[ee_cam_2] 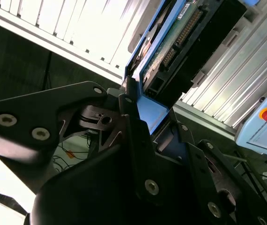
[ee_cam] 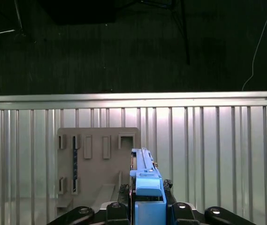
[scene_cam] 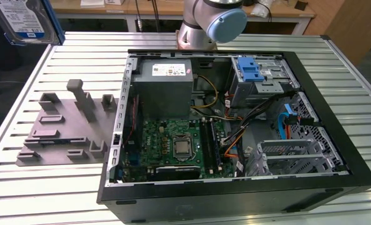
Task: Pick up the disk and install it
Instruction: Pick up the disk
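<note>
- Clamping the disk [ee_cam: 144,171] from both sides, the gripper [ee_cam: 147,193] has its black fingers [ee_cam: 123,190] pressed against the blue plastic carrier that frames the drive.
- In the second wrist view the same hold is seen from above. The disk [ee_cam_2: 182,35] shows its green circuit board and a row of connector pins, and its blue carrier edge sits between the jaws of the gripper [ee_cam_2: 150,117].
- In the exterior view the disk [scene_cam: 24,18] hangs in the air, label side facing the camera. It is well apart from the open computer case [scene_cam: 235,199], off the case's far corner toward the exterior view's left.
- The case lies on its side on a slatted metal table [scene_cam: 48,192], with its inside facing up.
- Inside the case are a grey power-supply box [scene_cam: 163,89], a green motherboard [scene_cam: 176,145] and a metal drive cage with a blue latch [scene_cam: 251,69].
- A grey fixture block [scene_cam: 63,133] with upright slots sits on the table just beside the case, on the exterior view's left.
- The robot arm [scene_cam: 207,21] rises from the table behind the case.
</note>
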Available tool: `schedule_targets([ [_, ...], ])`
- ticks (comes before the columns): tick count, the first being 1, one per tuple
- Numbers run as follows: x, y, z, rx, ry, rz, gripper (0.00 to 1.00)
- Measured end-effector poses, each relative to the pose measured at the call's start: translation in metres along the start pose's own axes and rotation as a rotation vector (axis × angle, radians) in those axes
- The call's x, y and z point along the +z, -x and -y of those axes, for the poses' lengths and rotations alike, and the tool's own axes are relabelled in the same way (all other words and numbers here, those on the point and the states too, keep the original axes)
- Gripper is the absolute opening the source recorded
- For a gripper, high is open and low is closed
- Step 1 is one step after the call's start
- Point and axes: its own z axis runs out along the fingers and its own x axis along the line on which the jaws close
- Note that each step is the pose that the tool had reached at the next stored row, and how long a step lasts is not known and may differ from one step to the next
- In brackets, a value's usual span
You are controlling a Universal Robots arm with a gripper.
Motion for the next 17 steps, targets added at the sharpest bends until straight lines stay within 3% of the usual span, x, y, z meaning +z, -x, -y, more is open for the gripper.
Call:
schedule_targets([
  [8,-0.0002,-0.0018,0.0,0.0,0.0003,-0.0002,0.36],
  [17,0.0001,-0.0176,0.0007,0.0,0.0001,-0.0001,0.36],
])
